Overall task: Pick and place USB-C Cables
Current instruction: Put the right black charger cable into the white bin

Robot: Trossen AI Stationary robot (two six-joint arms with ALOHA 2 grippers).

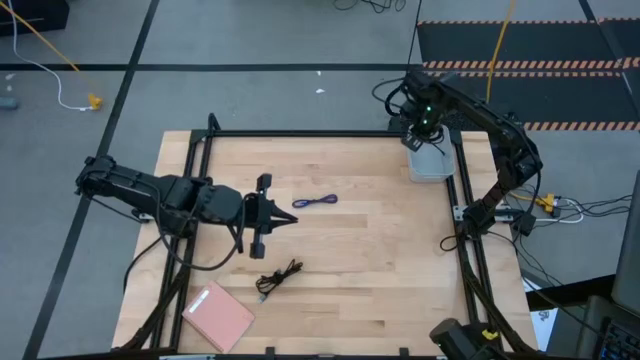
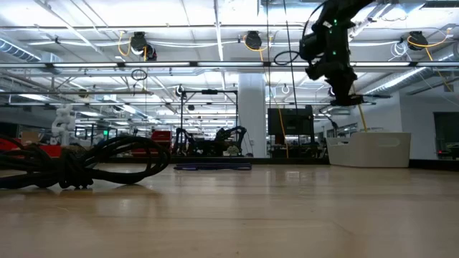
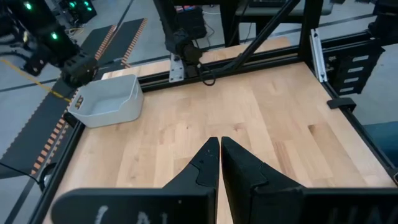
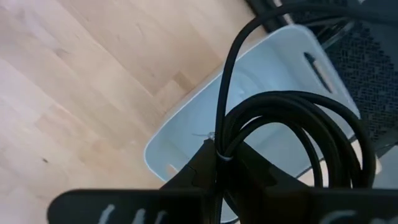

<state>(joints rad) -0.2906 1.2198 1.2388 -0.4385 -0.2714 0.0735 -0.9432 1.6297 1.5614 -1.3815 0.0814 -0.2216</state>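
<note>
Right pincer (image 4: 217, 163): fingers pressed together on a coiled black cable (image 4: 292, 134), held above the white bin (image 4: 186, 140); the coil's far loops run out of the wrist picture.
White bin: at the far right corner of the surface (image 1: 380, 230); from above, the arm covers much of it, so its inside is hard to make out.
Left pincer (image 3: 220, 163): fingers closed with nothing between them, hovering over the middle left of the surface.
Blue-purple cable (image 1: 314, 201): lying loose on the wood, just beyond the left pincer's tips.
Bundled black cable (image 1: 277, 277): on the wood nearer the front edge, apart from both arms.
Pink pad (image 1: 218, 316): flat at the front left, beside the bundled cable.
Thick dark cable heap (image 2: 79, 163): fills the left of the low view, partly cut off by the frame.
</note>
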